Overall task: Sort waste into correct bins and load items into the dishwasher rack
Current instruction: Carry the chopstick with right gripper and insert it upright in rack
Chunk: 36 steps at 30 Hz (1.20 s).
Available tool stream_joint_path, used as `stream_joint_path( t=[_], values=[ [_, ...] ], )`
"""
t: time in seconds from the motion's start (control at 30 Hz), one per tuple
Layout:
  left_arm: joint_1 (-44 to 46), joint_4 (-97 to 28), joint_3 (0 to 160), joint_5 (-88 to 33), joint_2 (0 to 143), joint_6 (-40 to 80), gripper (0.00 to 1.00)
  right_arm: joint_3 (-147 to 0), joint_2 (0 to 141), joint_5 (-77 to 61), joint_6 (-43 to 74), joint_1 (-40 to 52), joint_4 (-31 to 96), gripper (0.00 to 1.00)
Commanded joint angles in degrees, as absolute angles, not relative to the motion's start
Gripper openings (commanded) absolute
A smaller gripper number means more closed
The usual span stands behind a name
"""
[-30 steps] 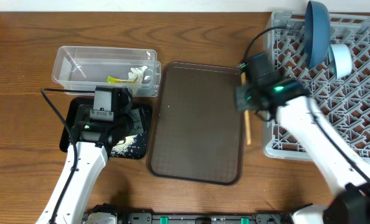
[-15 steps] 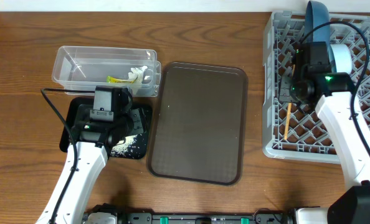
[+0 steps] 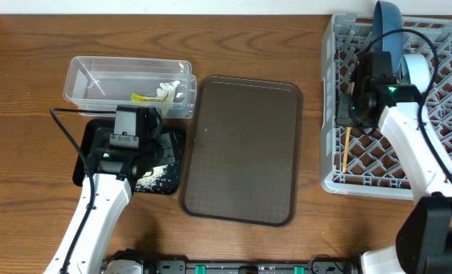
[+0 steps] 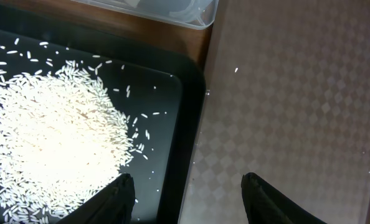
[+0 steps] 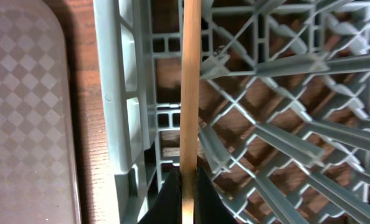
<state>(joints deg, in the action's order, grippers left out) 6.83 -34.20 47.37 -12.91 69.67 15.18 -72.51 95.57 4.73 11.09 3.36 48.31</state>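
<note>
The thin wooden stick (image 3: 346, 148) hangs over the left side of the grey dishwasher rack (image 3: 329, 179). My right gripper (image 3: 353, 114) is shut on it. In the right wrist view the stick (image 5: 190, 81) runs straight up from the closed right gripper (image 5: 189, 186), just inside the rack wall (image 5: 119, 106). A dark blue dish (image 3: 387, 30) and a pale bowl (image 3: 418, 72) stand in the rack. My left gripper (image 4: 186, 180) is open and empty over the right rim of the black tray (image 4: 188, 124), beside the rice (image 4: 54, 137).
The clear tub (image 3: 85, 80) at the back left holds a yellow-green wrapper (image 3: 142, 97) and a white tissue (image 3: 167, 89). The flat brown serving tray (image 3: 245, 148) lies between the black tray (image 3: 174, 137) and the rack. Bare wood shows around them.
My right arm carried the stick from the brown tray's right edge into the rack, then shifted it slightly left toward the rack wall. The left arm has not moved.
</note>
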Motion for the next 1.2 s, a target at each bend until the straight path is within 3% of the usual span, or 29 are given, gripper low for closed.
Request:
stream_joint_path(
  t=[0.0, 0.1, 0.53, 0.67, 0.73, 0.9, 1.07, 1.17],
  values=[
    [6.5, -34.2, 47.9, -12.4, 70.1, 15.1, 0.58, -72.0, 96.6, 4.1, 10.7, 3.4, 48.2, 0.05],
    [6.5, -34.2, 47.9, -12.4, 70.1, 15.1, 0.58, -72.0, 96.6, 4.1, 10.6, 3.4, 48.2, 0.12],
    [6.5, -34.2, 47.9, -12.4, 70.1, 15.1, 0.59, -72.0, 94.7, 1.8, 10.6, 3.4, 47.6, 0.19],
    [6.6, -33.6, 48.1, -12.4, 70.1, 15.1, 0.65, -72.0, 90.6, 1.4, 10.6, 3.4, 44.9, 0.24],
    [7.0, -33.1, 48.8, -12.4, 70.1, 13.4, 0.66, -72.0, 88.6, 1.1, 10.6, 3.4, 41.9, 0.44],
    [10.2, -29.6, 51.2, -12.4, 70.4, 9.0, 0.77, -72.0, 87.3, -6.1, 8.4, 3.4, 33.6, 0.59],
    [10.9, -32.3, 52.9, -12.4, 71.3, 8.6, 0.86, -72.0, 86.8, -7.6, 7.4, 3.0, 34.2, 0.96],
    [9.5, -39.4, 53.6, -12.4, 70.6, 8.6, 0.87, -72.0, 85.8, -7.3, 7.4, 1.8, 37.8, 0.99]
  ],
)
